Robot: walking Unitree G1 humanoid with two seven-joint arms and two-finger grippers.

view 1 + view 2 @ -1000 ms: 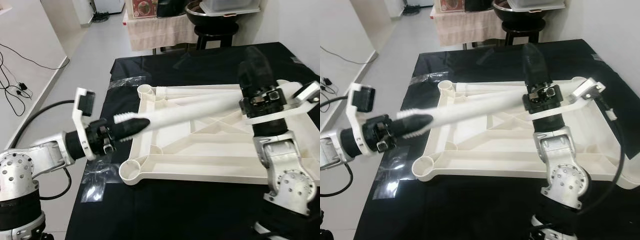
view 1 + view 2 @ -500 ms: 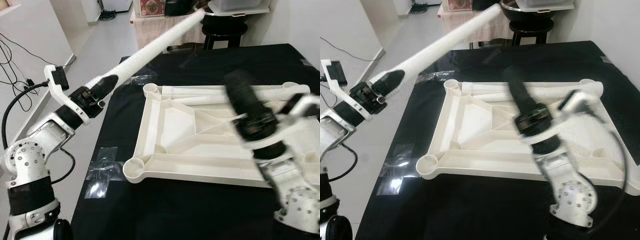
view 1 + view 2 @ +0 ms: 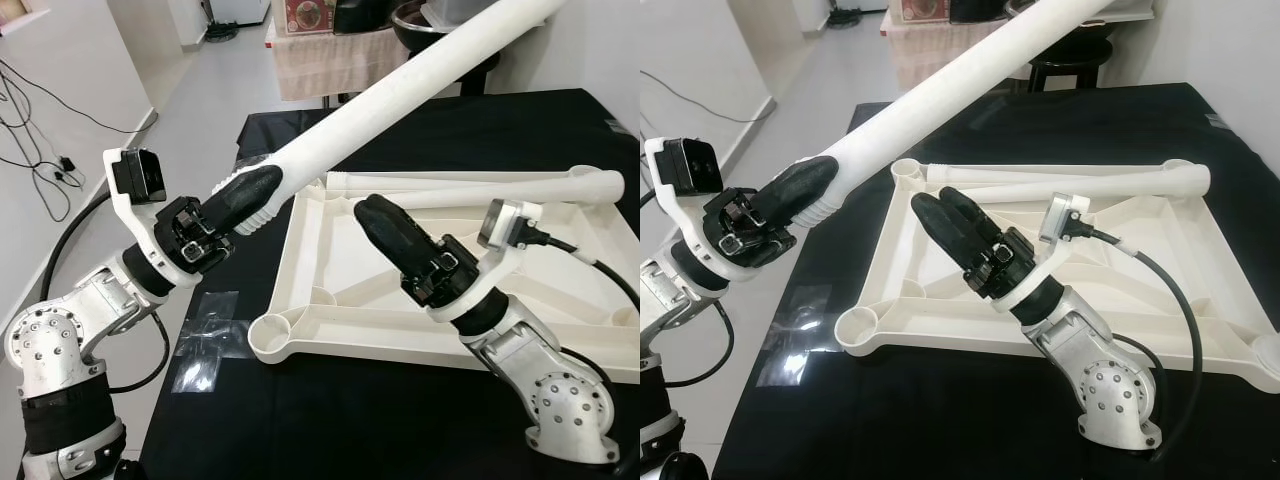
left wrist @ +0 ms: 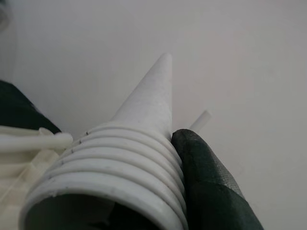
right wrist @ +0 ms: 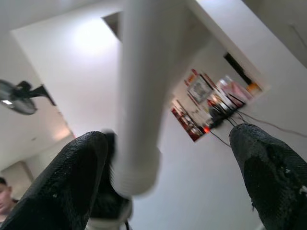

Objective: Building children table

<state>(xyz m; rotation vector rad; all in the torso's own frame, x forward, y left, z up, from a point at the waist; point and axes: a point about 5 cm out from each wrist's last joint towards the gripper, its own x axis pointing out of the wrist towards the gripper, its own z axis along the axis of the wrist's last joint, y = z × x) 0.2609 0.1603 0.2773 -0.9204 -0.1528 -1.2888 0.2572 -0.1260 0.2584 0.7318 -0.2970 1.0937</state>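
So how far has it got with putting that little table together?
Early days. The white tabletop lies upside down on the black table, its near corner socket empty. In hand: the left end effector grips one leg by its threaded end, raised in the air. The right end effector hangs open over the tabletop. Another leg lies loose. No legs look fitted yet.

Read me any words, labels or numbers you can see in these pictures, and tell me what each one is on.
No text can be read.
Red box on the far cloth-covered table: printed front, too small and blurred to read.
Wall pictures in the right wrist view: blurred, unreadable.
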